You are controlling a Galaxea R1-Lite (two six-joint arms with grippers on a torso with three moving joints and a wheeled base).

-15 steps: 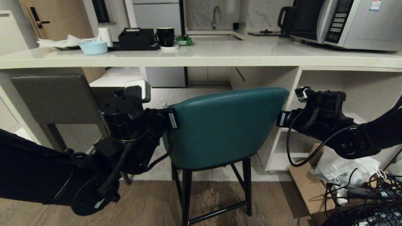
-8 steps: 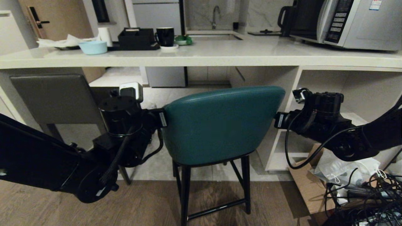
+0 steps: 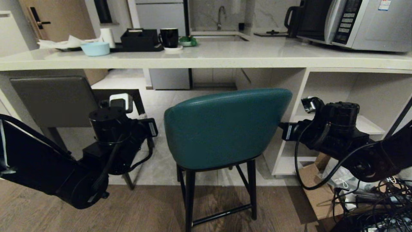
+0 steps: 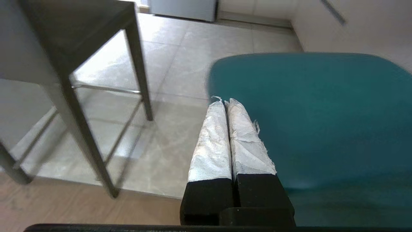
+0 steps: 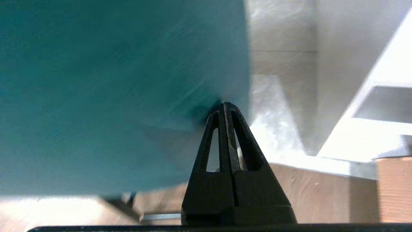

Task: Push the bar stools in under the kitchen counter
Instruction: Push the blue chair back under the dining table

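The teal bar stool (image 3: 222, 129) stands in front of the kitchen counter (image 3: 206, 59), its curved back below the counter's edge and its black legs at the seam between tile and wood floor. The dark grey bar stool (image 3: 51, 101) sits further in under the counter on the left. My left gripper (image 3: 154, 126) is shut and empty, a small gap left of the teal back; its taped fingertips (image 4: 219, 106) lie beside the teal edge (image 4: 309, 122). My right gripper (image 3: 283, 129) is shut too, its tip (image 5: 227, 104) against the teal back's right edge (image 5: 122, 96).
On the counter stand a microwave (image 3: 354, 22), a light blue bowl (image 3: 95, 48), a black mug (image 3: 169, 37) and a black box (image 3: 140, 39). Open white shelves (image 3: 338, 129) fill the right under the counter. A cardboard box (image 3: 317, 190) and cables (image 3: 379, 206) lie on the floor at right.
My left gripper has drawn off the teal back's left edge, going left and down. The teal stool has shifted slightly left. My right gripper has moved a little, still at the right edge.
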